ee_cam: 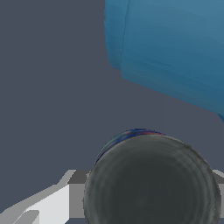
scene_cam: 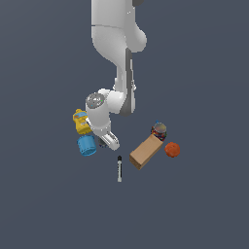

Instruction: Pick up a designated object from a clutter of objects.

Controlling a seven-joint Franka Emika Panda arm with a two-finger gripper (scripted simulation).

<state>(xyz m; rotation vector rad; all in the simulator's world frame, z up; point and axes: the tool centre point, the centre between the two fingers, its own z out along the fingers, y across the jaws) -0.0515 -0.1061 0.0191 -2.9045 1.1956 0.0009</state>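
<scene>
The designated object, a dark grey round puck with a bluish rim, fills the near part of the wrist view. My gripper is shut on it. One finger lies against one flank and the other finger against the opposite flank. In the exterior view my gripper is down at the floor, just to the right of the blue cup. There only a dark sliver of the designated object shows under the hand. The blue cup lies on its side close beyond the designated object.
A yellow bottle stands behind the blue cup. A black-and-white marker lies in front of my gripper. To the exterior view's right are a tan box, a multicoloured can and an orange ball.
</scene>
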